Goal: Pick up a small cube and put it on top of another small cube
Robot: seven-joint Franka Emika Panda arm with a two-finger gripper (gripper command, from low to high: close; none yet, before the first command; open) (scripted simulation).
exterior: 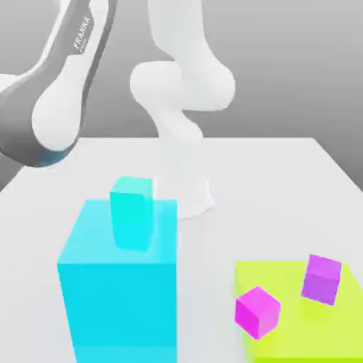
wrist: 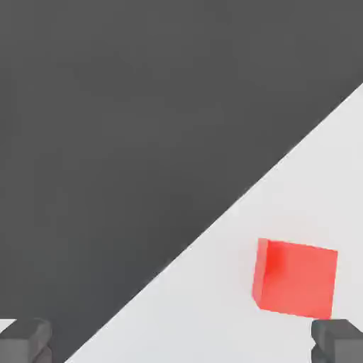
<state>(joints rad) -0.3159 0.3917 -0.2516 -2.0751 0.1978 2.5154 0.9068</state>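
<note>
in the hand view we see the small red cube (wrist: 296,277) sitting on the white surface (wrist: 213,305), close to the surface's edge, beyond which everything is dark grey. the two dark fingertips (wrist: 27,339) of the hand (wrist: 183,340) stand far apart, one at each side, so we read the hand as open and holding nothing. the red cube lies nearer to one fingertip than to the other, not touching either of them.

in the exterior view we see the white arm (exterior: 181,85) rising from its base at the back of the surface (exterior: 269,184), with a second link marked franka reaching out toward the exterior view's left. in front of the base stands a big cyan block (exterior: 117,298), and on top of it sits a small teal cube (exterior: 132,213), upright. at the exterior view's right lies a flat yellow-green slab (exterior: 298,340). a magenta cube and a purple cube rest on it: one (exterior: 258,310) near its left edge, turned corner-on to us, the other (exterior: 322,278) toward its back right. the two are near each other but apart.
</note>
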